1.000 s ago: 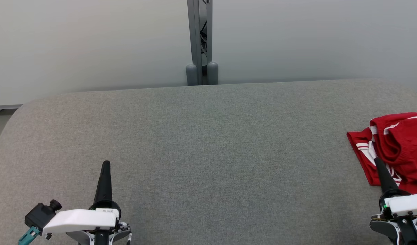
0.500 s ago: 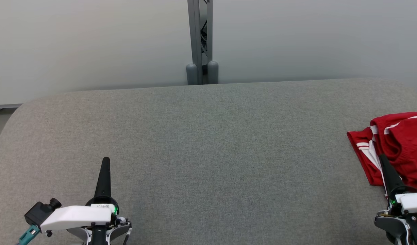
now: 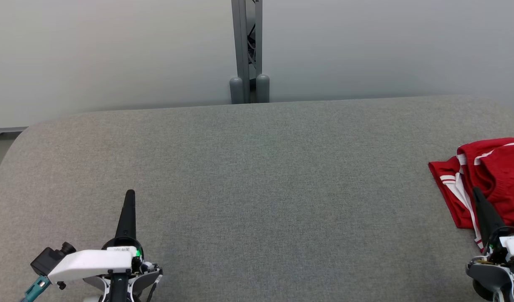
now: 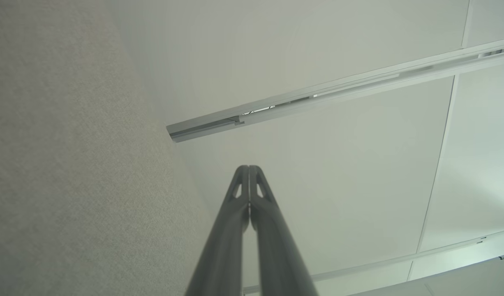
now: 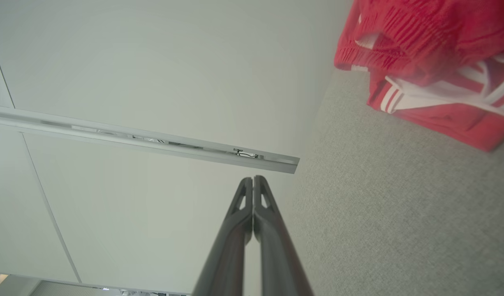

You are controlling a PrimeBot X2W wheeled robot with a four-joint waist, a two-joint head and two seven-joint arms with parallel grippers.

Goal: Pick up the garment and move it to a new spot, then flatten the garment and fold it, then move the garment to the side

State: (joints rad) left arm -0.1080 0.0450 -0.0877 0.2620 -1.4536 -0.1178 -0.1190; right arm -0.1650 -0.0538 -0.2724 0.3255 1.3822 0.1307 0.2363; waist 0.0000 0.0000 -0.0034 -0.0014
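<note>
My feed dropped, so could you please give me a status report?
Left gripper shut, empty. Right gripper shut, empty. Red garment bunched at right edge of table, not held. Nothing in the way.

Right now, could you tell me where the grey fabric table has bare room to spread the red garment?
The grey fabric table is bare across its middle and left, between the left gripper and the grey metal post behind. Only the right edge is crowded: the crumpled red white-striped garment lies there, by the right gripper.

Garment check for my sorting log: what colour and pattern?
The garment is red with white stripes; best in right wrist view.
</note>
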